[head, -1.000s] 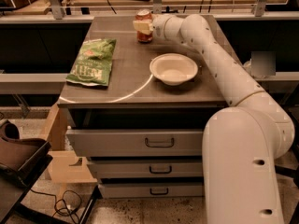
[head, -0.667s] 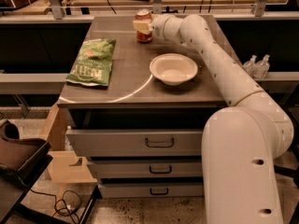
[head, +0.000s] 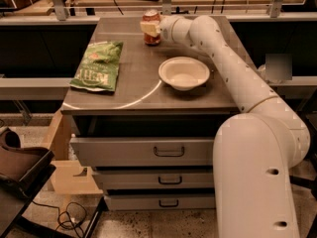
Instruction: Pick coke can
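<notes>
Coke can point(head: 151, 18) upright at the far edge of the table point(head: 133, 86), same spot as a second ago, with the gripper point(head: 149, 29) drawn up against its right side at mid-height; whether the clasp is closed on the can or slack cannot be told. Arm unchanged from the earlier frames, reaching in from the right over the far corner. White bowl point(head: 164, 76) just in front of the can and the green chip bag point(head: 97, 66) on the left half both lie where they did.
</notes>
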You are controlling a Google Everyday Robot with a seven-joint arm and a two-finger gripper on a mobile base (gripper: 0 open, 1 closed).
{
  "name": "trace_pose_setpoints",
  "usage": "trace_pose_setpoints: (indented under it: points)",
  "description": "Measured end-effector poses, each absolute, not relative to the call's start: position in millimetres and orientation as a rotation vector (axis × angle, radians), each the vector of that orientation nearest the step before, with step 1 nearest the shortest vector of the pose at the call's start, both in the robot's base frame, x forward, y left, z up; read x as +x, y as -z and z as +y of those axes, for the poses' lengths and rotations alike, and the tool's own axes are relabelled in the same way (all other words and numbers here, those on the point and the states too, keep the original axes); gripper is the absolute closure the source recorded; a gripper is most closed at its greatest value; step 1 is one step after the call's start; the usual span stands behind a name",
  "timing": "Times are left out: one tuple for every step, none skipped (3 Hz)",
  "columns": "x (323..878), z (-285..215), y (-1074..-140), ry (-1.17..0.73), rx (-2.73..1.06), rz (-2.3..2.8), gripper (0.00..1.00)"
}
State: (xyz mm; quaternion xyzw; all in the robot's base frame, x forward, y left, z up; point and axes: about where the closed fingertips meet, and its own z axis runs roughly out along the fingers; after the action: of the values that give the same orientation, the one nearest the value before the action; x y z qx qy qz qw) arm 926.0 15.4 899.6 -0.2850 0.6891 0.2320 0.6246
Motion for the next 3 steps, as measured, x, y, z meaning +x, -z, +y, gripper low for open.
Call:
trace_pose_setpoints:
  points:
    - [919, 14, -923, -0.511, -0.673, 1.569, 1.00]
    - [911, 9, -956, -0.511, -0.684, 1.551, 1.00]
    - [902, 5, -992, -0.547, -0.691, 1.510, 1.00]
